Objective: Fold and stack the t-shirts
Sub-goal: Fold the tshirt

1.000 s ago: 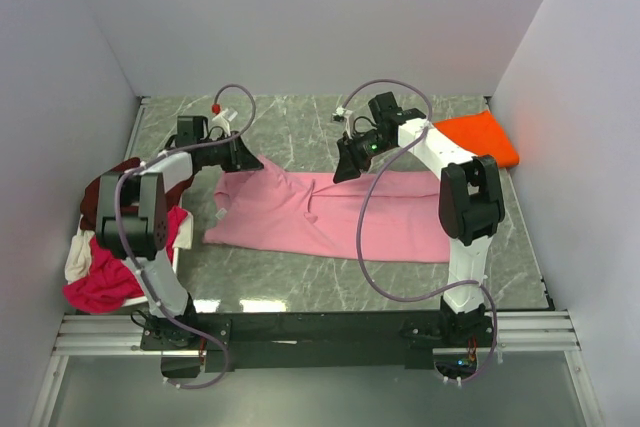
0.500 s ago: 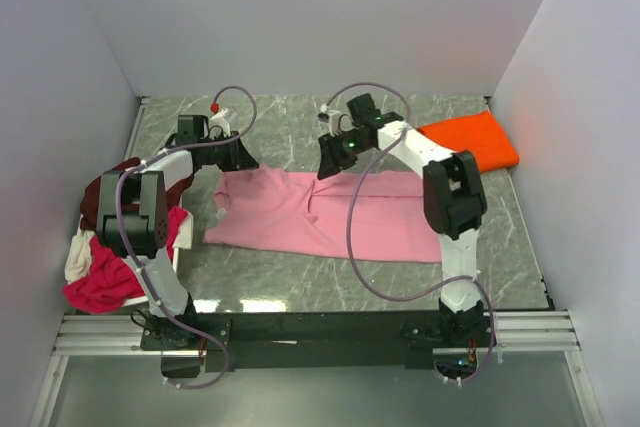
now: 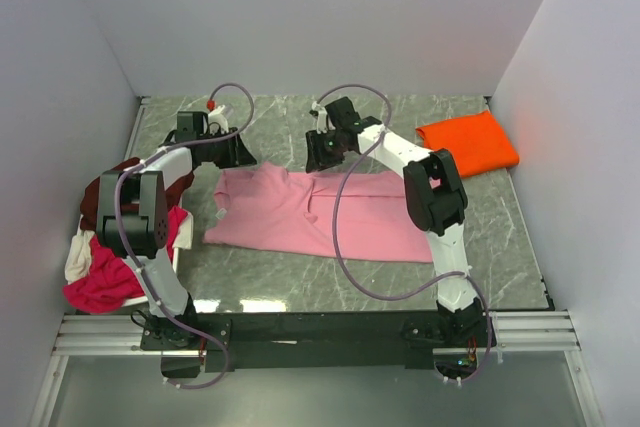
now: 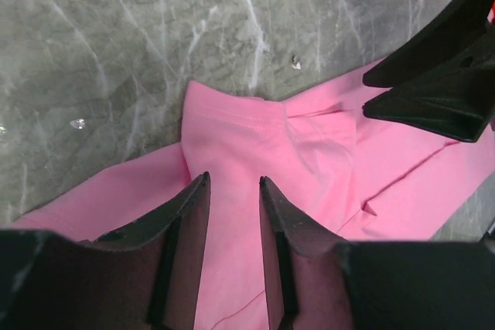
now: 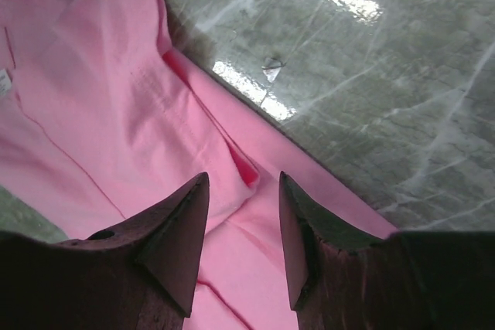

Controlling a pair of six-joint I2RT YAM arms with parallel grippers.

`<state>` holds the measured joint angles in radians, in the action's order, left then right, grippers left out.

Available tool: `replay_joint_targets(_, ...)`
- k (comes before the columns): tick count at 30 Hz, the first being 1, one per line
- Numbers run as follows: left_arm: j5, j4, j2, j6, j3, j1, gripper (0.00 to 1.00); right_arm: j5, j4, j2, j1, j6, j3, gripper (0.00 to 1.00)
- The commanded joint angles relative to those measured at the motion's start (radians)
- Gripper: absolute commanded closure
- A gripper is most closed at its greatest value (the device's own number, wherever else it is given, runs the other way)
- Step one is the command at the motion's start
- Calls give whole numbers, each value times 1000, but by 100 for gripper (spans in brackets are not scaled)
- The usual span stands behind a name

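Progress looks slim: one orange t-shirt lies folded beyond the right end of the pink t-shirt, which is spread long and flat mid-table. Left of the pink one, a heap of maroon, magenta and cream shirts sits unfolded. Over its far edge the left gripper and right gripper hover with jaws parted, pinching nothing. The left arm partly hides the heap, so there are perhaps three shirts in it.
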<state>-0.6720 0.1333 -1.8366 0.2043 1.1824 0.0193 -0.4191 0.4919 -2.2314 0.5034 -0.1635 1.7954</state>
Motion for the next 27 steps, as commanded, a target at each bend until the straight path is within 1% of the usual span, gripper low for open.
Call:
replay_joint_targets(1, 50, 2, 22, 6, 34, 1, 63, 33, -10, -25, 0, -37, 45, 52)
replay_joint_targets(4, 106, -9, 75, 17, 17, 1, 62, 19, 2, -33, 12, -36, 41, 53)
replay_joint_targets(8, 181, -41, 201, 35, -15, 1, 61, 13, 14, -30, 29, -28, 32, 55)
replay_joint_targets(14, 209, -67, 377, 55, -79, -1, 60, 25, 22, -39, 32, -31, 33, 57)
replay_joint_targets(17, 210, -66, 460, 60, -119, -1, 59, 19, 34, -47, 30, -30, 42, 65)
replay_joint_targets(18, 210, -64, 480, 60, -138, -1, 59, 13, 39, -47, 30, -30, 47, 74)
replay_joint_targets(20, 207, -55, 535, 57, -165, -1, 59, 9, 46, -50, 30, -25, 55, 85)
replay_joint_targets(21, 207, -52, 552, 56, -173, -1, 59, 8, 56, -48, 32, -21, 61, 95)
replay_joint_targets(22, 209, -47, 569, 52, -179, -2, 59, 28, 60, -34, 30, -15, 62, 98)
replay_joint_targets(27, 219, -6, 640, 38, -196, -4, 58, 117, 19, 68, 32, 18, -10, 99)
